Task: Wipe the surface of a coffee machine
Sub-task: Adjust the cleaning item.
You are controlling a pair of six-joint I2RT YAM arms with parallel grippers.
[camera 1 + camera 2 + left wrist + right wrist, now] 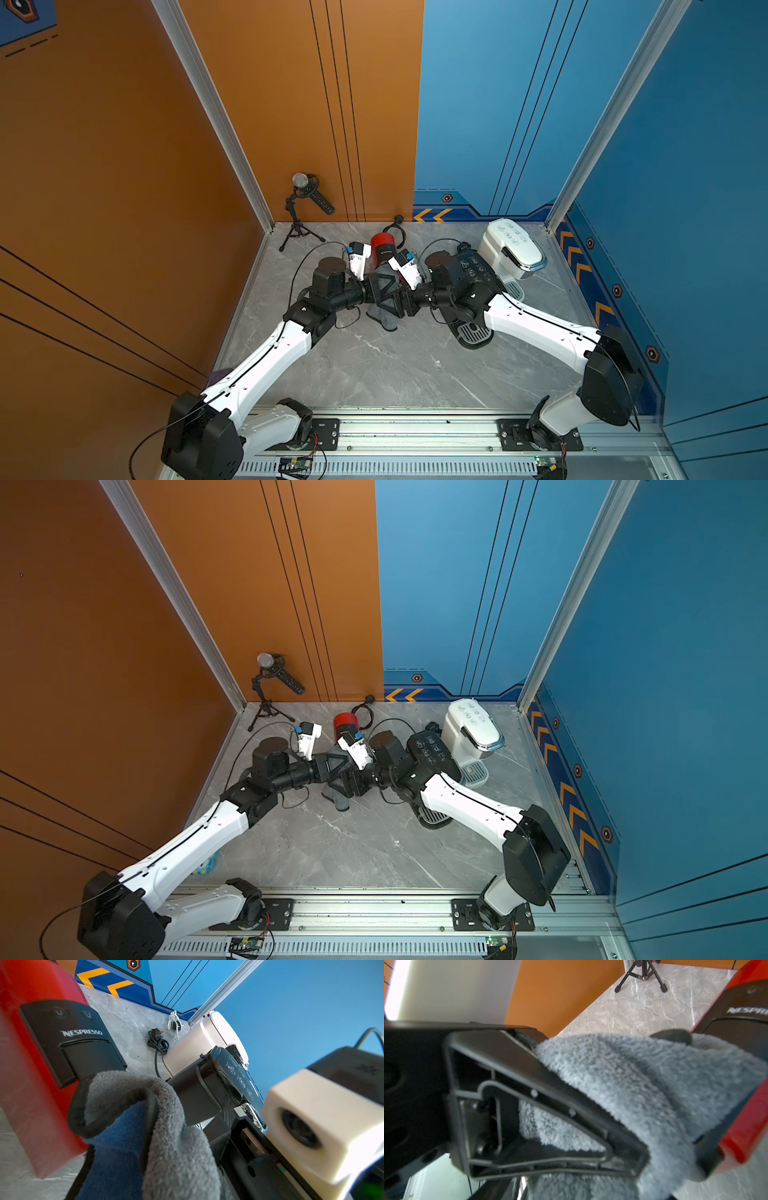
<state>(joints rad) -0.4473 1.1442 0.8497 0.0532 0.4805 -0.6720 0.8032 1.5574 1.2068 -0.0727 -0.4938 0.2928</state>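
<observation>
Red coffee machine (382, 248), grey cloth (383, 320), grey-veined table (395, 365)

The cloth (176, 1147) is thick, fuzzy terry pile, grey on one face and blue on the other, with a darker hem. The red coffee machine (27, 1064) has a smooth, glossy plastic shell and a matt black front panel (68, 1043). The black coffee machine (197, 1088) is satin plastic with a shiny printed top. The white coffee machine (492, 247) is glossy plastic with chrome-bright trim. The worktop (415, 374) looks like smooth grey marble with a faint sheen.
</observation>
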